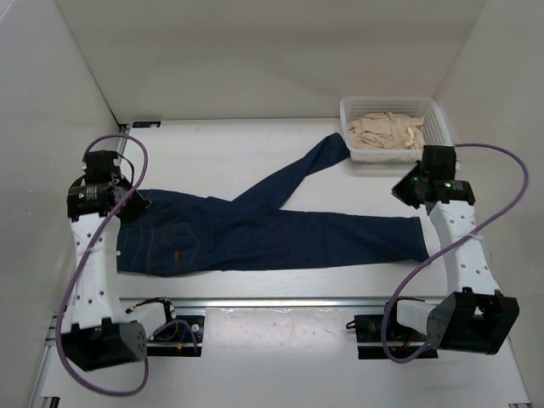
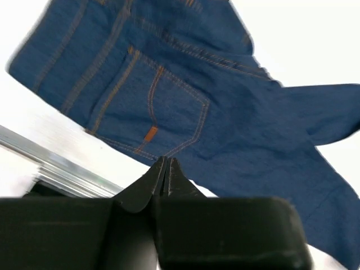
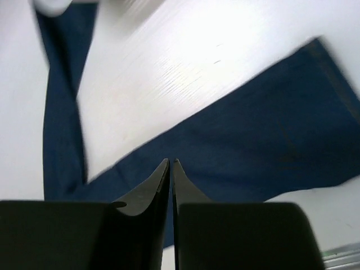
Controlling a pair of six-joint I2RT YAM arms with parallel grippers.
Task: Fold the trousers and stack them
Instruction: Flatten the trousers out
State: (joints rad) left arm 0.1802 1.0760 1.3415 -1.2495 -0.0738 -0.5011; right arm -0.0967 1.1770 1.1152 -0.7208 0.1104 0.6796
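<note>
The trousers [image 1: 255,234] are dark blue jeans lying flat on the white table, waist to the left. One leg runs right and the other slants up toward the basket. My left gripper [image 1: 134,206] hovers over the waistband end, shut and empty. In the left wrist view its tips [image 2: 166,158] sit above the edge of the trousers [image 2: 214,112], near a back pocket with orange stitching. My right gripper [image 1: 406,189] hangs above the hem of the long leg. In the right wrist view its jaws [image 3: 170,161] are together with nothing between them, above the trousers [image 3: 253,140].
A white mesh basket [image 1: 387,100] holding beige cloth [image 1: 387,132] stands at the back right, touching the slanted leg's end. An aluminium rail [image 1: 280,302] runs along the near edge between the arm bases. White walls enclose the table on three sides.
</note>
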